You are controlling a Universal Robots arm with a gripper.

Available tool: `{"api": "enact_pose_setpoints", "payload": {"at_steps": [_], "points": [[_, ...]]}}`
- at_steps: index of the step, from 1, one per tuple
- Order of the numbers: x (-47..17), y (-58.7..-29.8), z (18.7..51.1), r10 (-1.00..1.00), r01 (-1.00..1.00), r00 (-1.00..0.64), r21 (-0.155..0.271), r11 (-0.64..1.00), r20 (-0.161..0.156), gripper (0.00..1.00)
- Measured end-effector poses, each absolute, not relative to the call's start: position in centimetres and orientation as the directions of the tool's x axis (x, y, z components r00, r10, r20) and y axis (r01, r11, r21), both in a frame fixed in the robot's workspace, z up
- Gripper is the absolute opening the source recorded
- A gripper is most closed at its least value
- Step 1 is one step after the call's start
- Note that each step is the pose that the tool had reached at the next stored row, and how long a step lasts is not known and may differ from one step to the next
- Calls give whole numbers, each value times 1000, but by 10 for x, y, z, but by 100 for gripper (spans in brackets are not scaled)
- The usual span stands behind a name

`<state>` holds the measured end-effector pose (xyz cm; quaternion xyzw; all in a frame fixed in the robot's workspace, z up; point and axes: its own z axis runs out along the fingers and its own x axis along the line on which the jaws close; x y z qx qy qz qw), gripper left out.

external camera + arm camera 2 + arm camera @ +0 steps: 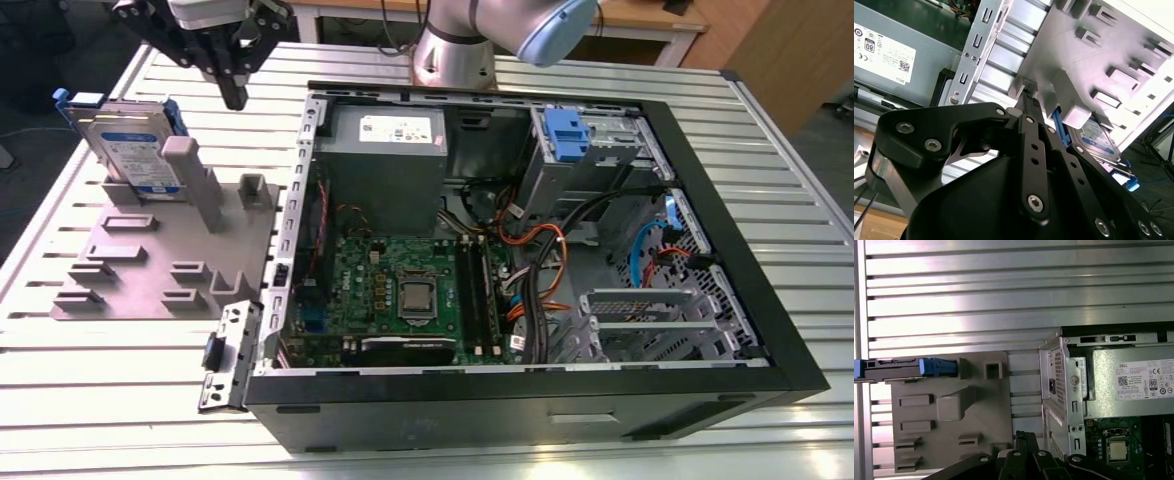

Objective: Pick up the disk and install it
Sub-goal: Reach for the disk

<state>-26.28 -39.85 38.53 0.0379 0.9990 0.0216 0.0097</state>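
In the exterior view, the disk (130, 145) is seen standing on edge in a grey holder (134, 270) on the slatted table (107, 400), toward the exterior view's left. The gripper (238, 98) is hung above the holder's far end, just to the exterior view's right of the disk and apart from it. Its fingers are drawn together to one narrow tip, and nothing is held. The open computer case (747, 230) is laid on its side to the exterior view's right, with a grey power supply (387, 160) and a blue latch (567, 130) inside.

In the second wrist view, the gripper (1027, 102) is shown with its fingers closed, pointed at the holder (1074, 55). The disk (1096, 137) is seen behind one of the holder's posts. The power supply (894, 60) is also seen.

In the first wrist view, the disk (904, 369) is seen edge-on in a slot at the holder's (984, 410) far side. The gripper (1025, 436) is held over the near side, well apart from the disk, beside the case's power supply (1124, 400).
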Motion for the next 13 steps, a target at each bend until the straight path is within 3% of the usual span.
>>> {"api": "enact_pose_setpoints", "payload": {"at_steps": [13], "points": [[-266,-399,385,76,75,-997,44,996,-18,11]]}}
